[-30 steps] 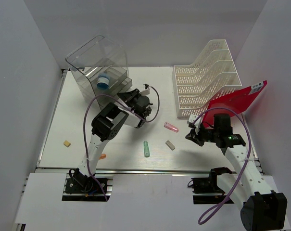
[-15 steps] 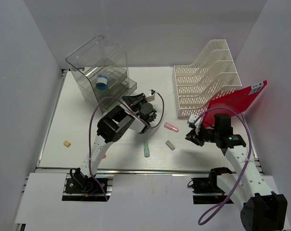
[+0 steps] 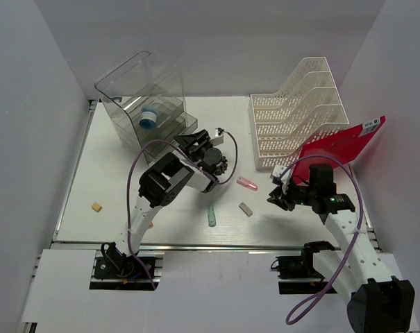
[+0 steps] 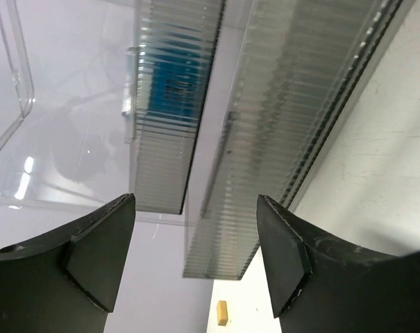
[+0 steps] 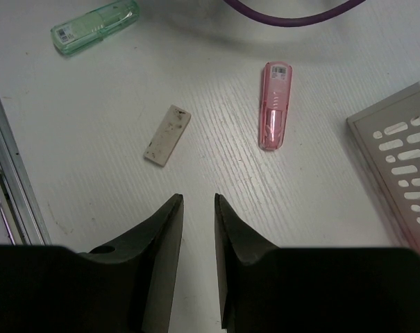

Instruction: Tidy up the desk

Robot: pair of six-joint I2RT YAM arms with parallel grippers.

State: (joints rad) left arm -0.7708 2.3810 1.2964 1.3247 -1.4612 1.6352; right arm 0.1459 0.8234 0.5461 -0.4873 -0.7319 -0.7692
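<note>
Left wrist view: the left gripper (image 4: 196, 263) holds its two black fingers wide apart, with nothing between them. Straight ahead of the jaws stands the clear ribbed plastic drawer box (image 4: 279, 104). A blurred blue round object (image 4: 169, 83) shows behind its drawer front, ahead of the left-hand jaw. Low between the jaws, a small tan block (image 4: 223, 313) lies on the large flat white desk (image 4: 383, 152), whose bare surface runs past the right-hand jaw.

In the right wrist view, the right gripper (image 5: 199, 208) has its jaws drawn to a narrow slit, gripping nothing. Just ahead of them lies a flat beige rectangular piece (image 5: 167, 134). A pink translucent plastic case (image 5: 274, 105) is ahead to the right, and a green translucent plastic case (image 5: 95, 26) is far ahead to the left. A white perforated file rack (image 5: 404, 152) lies right of the jaws, and the desk's silver metal rail (image 5: 8, 187) lies left of them.

From the top external view, the desk lies beneath both grippers.
</note>
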